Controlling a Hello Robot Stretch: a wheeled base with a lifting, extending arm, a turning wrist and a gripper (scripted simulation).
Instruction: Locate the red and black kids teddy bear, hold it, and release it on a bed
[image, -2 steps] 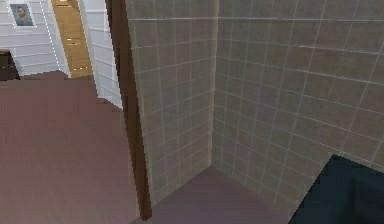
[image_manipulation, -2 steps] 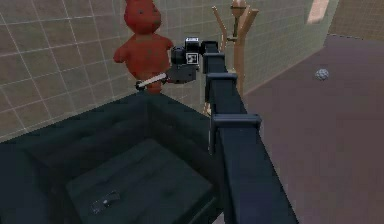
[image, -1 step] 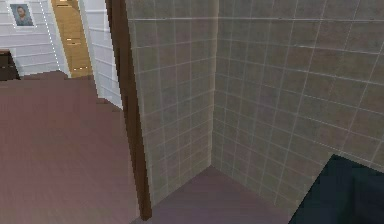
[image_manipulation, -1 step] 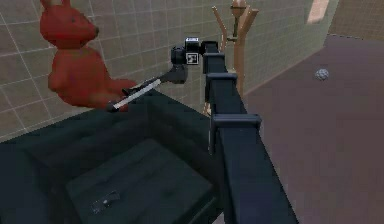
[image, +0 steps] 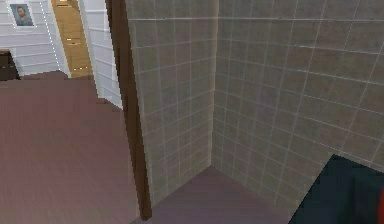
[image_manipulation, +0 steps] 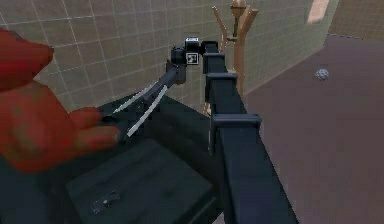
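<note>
bear (image_manipulation: 40, 110): large red mass, soft, rounded and matte, with no black to be made out. It is in the arm side view's left, its legs at the gripper

gripper (image_manipulation: 127, 120): dark body above the cabinet. Two thin pale fingers (image_manipulation: 143, 96) slant down toward the bear, tips at its edge. Whether they grasp it or hang free cannot be told

arm (image_manipulation: 235, 150): dark square bar, hard-edged, stretched over the cabinet

cabinet: dark, boxy, flat top, faintly speckled

wall (image_manipulation: 100, 40): beige square tiles, behind the cabinet

stand (image_manipulation: 235, 30): wooden, forked, beyond the cabinet

ball (image_manipulation: 321, 73): small, grey, on the mauve floor well apart from the cabinet
</note>
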